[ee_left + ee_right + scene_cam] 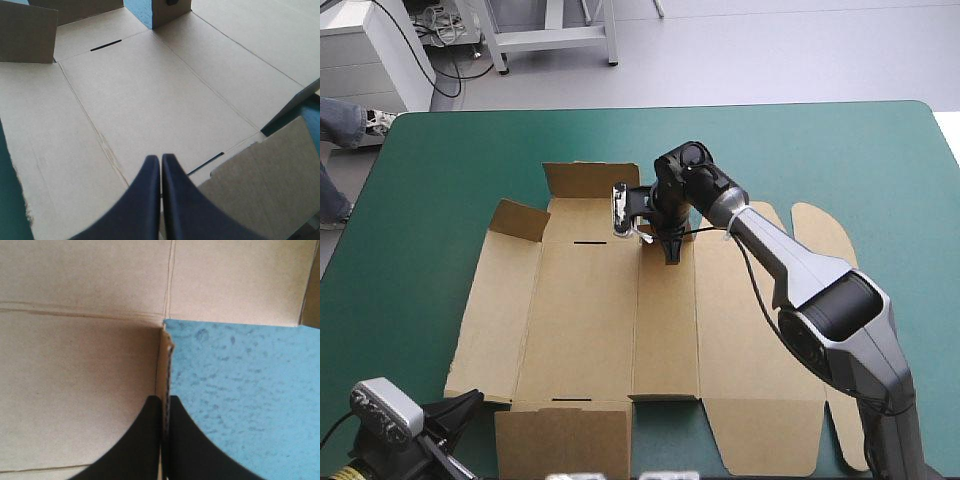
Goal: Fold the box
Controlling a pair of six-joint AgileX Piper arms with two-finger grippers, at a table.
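The brown box (590, 320) lies as a cut sheet on the teal-green cover, most panels flat. At its far edge my right gripper (670, 252) points down, shut on a small flap (170, 15) that stands upright. In the right wrist view the flap's thin edge (167, 355) runs between the black fingers of the right gripper (165, 400). My left gripper (465, 405) sits at the sheet's near left corner. Its fingers meet over the box's flat board (150, 100), with the left gripper (161, 159) shut on nothing.
Flaps at the far left (518, 218) and far edge (590, 178) tilt up, and a near flap (265, 185) rises beside my left gripper. Rounded tabs (825, 235) lie flat on the right. Bare teal-green cover (840, 160) stretches beyond and right of the sheet.
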